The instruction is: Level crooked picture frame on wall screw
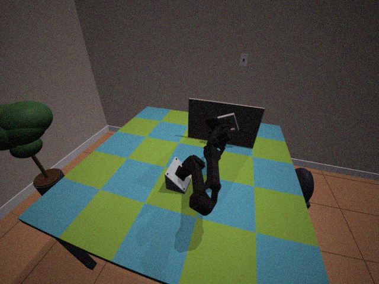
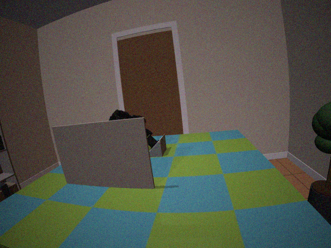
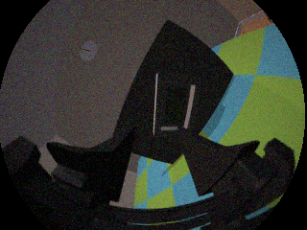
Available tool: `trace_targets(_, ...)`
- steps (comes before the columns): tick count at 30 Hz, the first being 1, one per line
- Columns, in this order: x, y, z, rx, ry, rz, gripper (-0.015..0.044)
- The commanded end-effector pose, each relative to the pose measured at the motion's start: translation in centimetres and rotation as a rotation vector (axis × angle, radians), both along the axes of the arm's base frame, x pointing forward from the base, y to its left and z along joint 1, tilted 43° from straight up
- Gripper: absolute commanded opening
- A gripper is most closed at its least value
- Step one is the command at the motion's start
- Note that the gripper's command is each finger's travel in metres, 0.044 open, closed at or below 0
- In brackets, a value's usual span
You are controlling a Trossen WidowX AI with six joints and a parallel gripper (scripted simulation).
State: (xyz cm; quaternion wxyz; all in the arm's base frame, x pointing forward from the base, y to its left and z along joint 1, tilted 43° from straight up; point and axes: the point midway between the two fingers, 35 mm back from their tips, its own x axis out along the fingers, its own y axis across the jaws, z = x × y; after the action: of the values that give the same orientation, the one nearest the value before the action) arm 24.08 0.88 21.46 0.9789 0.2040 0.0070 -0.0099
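Observation:
The small picture frame [image 1: 233, 119] [image 3: 155, 103] has light edges and a dark middle. It hangs tilted on the dark upright wall panel [image 1: 247, 128] [image 3: 186, 57] at the back of the table. My gripper [image 1: 226, 127] [image 3: 156, 129] is open and sits just in front of the frame. In the wrist view the frame lies ahead between my two dark fingers, and they do not close on it. In the exterior view only the panel's grey back [image 2: 106, 157] shows. The arm [image 2: 120, 114] peeks over its top and the frame is hidden.
A grey-white wedge block [image 1: 177, 178] [image 2: 159, 148] stands as the arm's base on the checkered table [image 1: 122, 189]. A potted plant [image 1: 24, 128] [image 2: 323, 130] stands on the floor off one side. A dark round object [image 1: 304, 183] sits at the table's right edge.

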Motion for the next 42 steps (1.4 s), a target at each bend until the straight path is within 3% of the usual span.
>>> trace_targets(1, 1.1, -1.4, -0.9, -0.008, 0.001, 0.001, 0.026)
trace_targets(19, 2.0, -1.3, -1.4, -0.008, 0.0, 0.001, 0.026)
trace_targets(33, 9.4, -1.4, -1.5, -0.008, -0.004, 0.001, 0.026)
trace_targets(42, 9.8, -1.4, -1.6, -0.008, -0.004, 0.001, 0.026)
